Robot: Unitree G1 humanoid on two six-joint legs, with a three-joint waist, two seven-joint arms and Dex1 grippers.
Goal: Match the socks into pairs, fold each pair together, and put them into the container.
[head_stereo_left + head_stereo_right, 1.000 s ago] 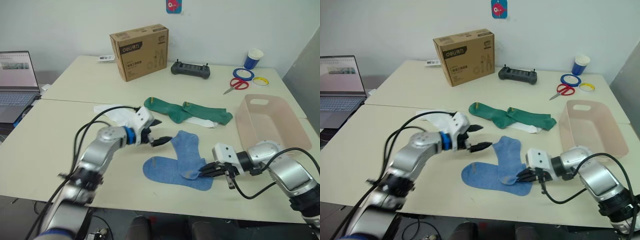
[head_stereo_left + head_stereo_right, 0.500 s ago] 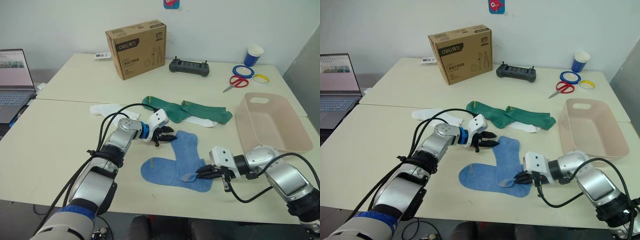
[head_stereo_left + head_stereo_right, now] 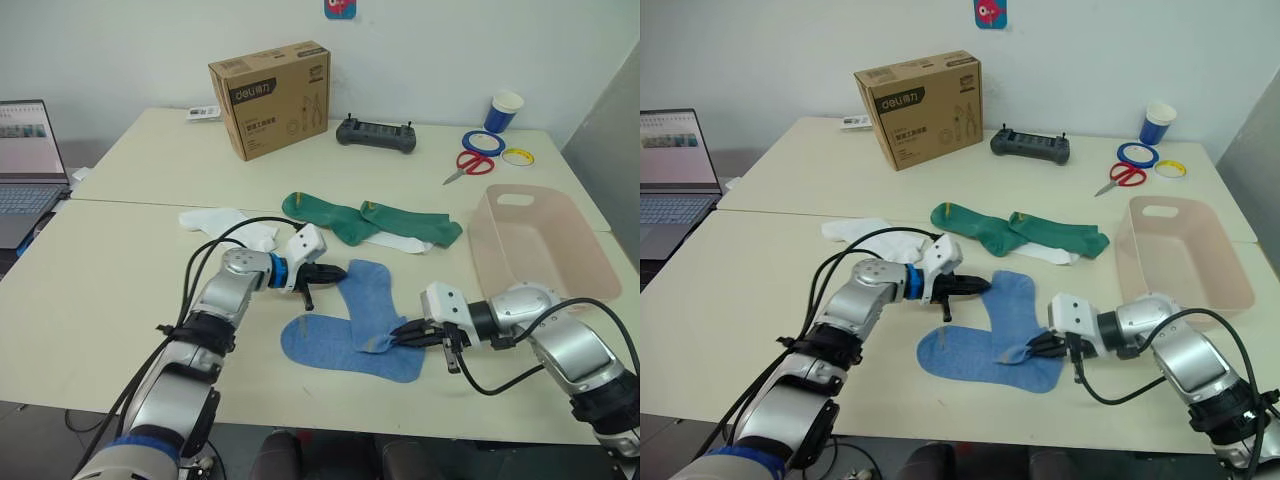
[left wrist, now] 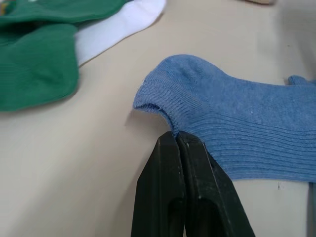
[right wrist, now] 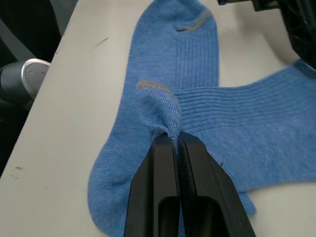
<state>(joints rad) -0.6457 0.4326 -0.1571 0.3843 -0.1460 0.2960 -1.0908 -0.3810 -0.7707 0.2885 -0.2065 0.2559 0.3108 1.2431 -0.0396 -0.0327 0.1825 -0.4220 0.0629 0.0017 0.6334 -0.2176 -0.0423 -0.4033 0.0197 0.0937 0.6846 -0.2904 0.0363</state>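
Note:
Two light blue socks lie crossed near the front of the table, one [image 3: 371, 297] over the other [image 3: 318, 345]. My left gripper [image 3: 338, 271] is shut on the upper sock's cuff edge [image 4: 163, 106]. My right gripper [image 3: 398, 335] is shut on a raised fold at that sock's grey-tipped toe [image 5: 155, 106]. Two dark green socks [image 3: 325, 213] [image 3: 418, 226] lie behind, overlapping a white sock [image 3: 396, 243]. Another white sock [image 3: 226, 221] lies to the left. The pale pink container [image 3: 497, 262] stands at the right.
A brown cardboard box [image 3: 270, 85] and a black controller [image 3: 377, 133] stand at the back. Red scissors [image 3: 470, 165], tape rolls [image 3: 484, 141] and a blue cup [image 3: 506, 110] are at the back right. A laptop [image 3: 25, 160] sits at the far left.
My left gripper has gone from wide open to shut on the blue sock's cuff. The right gripper has kept its pinch on the toe.

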